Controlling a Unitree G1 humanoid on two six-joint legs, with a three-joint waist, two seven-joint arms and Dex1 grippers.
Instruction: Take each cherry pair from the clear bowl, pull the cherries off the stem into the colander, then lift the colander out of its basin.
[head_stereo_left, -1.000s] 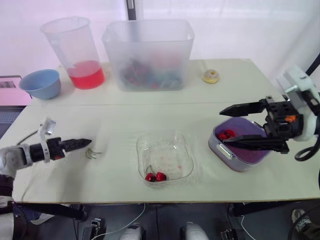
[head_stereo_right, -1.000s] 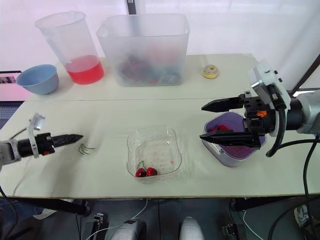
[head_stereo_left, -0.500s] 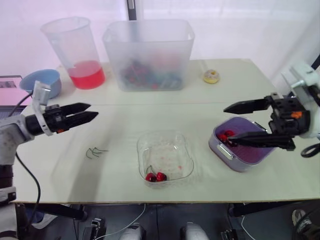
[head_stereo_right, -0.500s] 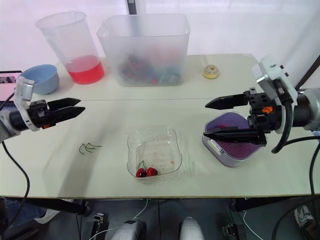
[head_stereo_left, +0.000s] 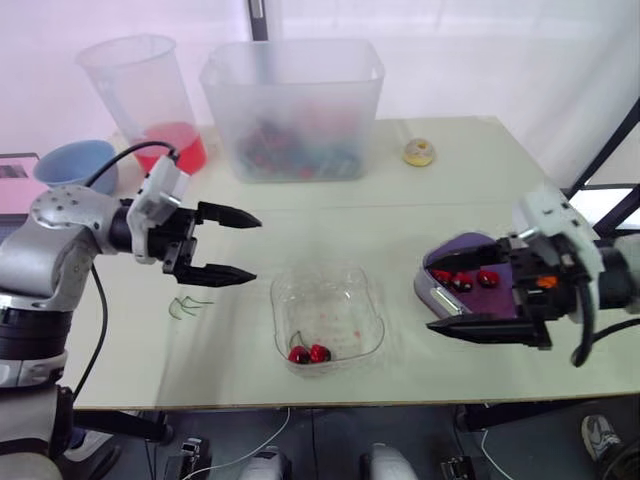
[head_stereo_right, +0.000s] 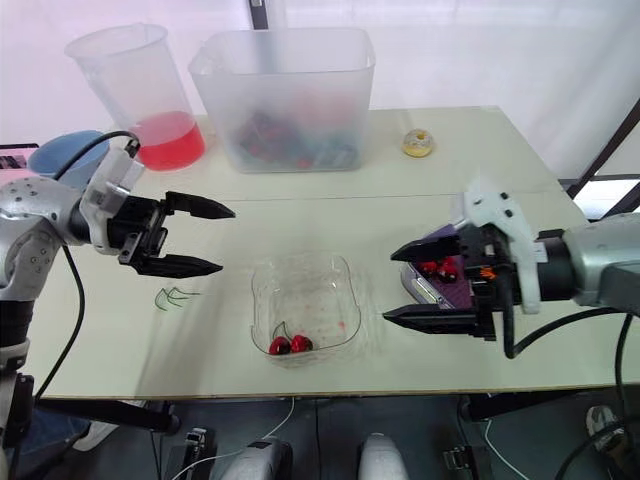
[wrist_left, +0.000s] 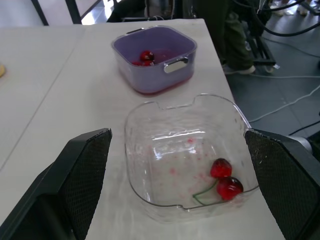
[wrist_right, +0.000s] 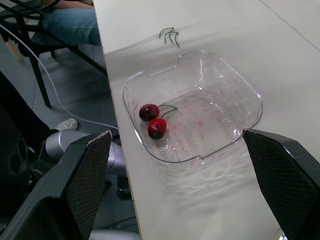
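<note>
The left tool is hovering at centre left of the frame, jaws parted wide, pointing right; the right tool is hanging at centre right, likewise parted, pointing left

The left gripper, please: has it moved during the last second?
Yes. The left gripper has swung from beside the loose stems toward the clear bowl, and now hangs open near its rim.

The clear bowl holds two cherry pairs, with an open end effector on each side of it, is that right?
Not quite: the clear bowl holds one cherry pair, not two, as the left wrist view shows. The left end effector and the right end effector are indeed open, one on each side of it.
</note>
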